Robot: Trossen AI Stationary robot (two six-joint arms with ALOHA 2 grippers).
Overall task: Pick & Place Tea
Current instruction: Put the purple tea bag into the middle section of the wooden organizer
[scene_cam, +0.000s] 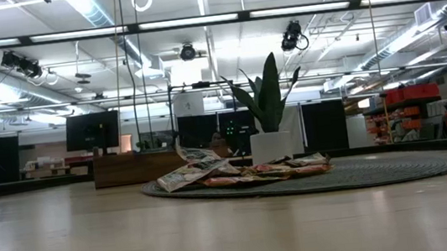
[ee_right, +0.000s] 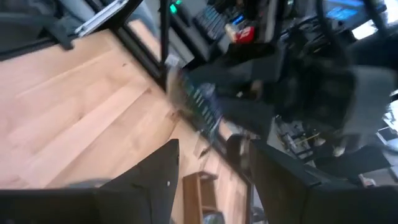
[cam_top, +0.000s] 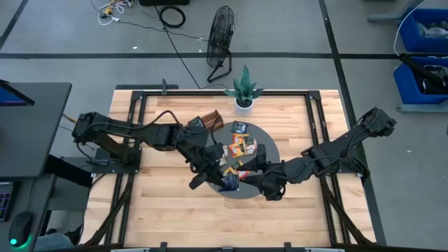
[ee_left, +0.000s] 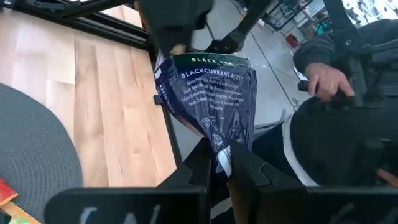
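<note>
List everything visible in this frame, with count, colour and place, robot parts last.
Blackcurrant sachet: one, dark blue, pinched in the left claw above the mat's near edge.
Loose tea sachets: several, orange-yellow and dark, piled on the mat.
Mat: one, round, grey, table centre.
Wooden tray: one, brown, beside the mat on the left arm's side.
Potted plant: one, green in a white pot, far table edge.
Fan: one, black, on the floor beyond the table.
Person: a hand and dark sleeve, past the table edge.
Left claw: shut on the sachet.
Right claw: open, beside the sachet.

Lab: ceiling tracks (scene_cam: 212, 21), storage bins (cam_top: 423, 31)
</note>
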